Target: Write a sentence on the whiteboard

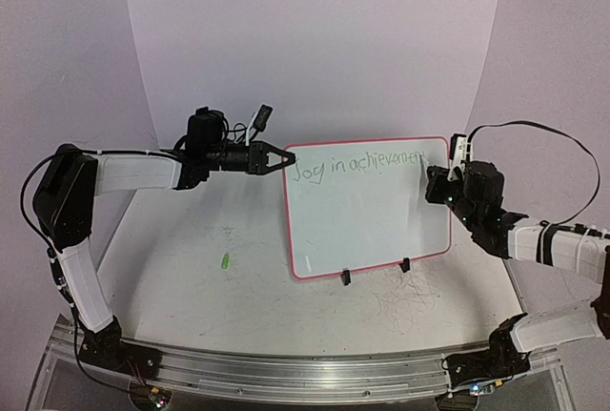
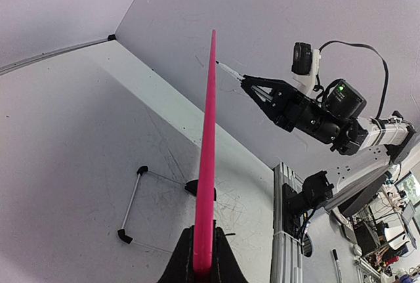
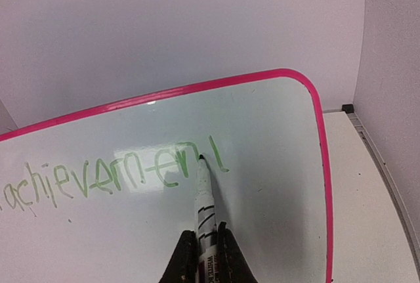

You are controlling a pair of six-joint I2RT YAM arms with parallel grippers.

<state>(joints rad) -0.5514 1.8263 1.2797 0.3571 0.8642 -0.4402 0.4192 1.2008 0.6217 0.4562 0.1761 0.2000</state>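
- One whiteboard [image 1: 367, 225], pink-rimmed.
- Two black clip feet [image 1: 345, 277] along its lower edge.
- One sentence [image 1: 357, 165] in green, a single line of three words.
- One marker [image 3: 205, 197].
- One small green piece [image 1: 226, 260] lying loose.
- Two claws of mine: one left gripper [image 1: 288, 157], one right gripper [image 3: 202, 247].

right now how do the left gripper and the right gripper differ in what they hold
The left gripper clamps the pink rim of the whiteboard at a top corner; the right gripper clamps a marker. The left gripper holds no tool; the right gripper's marker tip sits at the end of the sentence. Both are shut.
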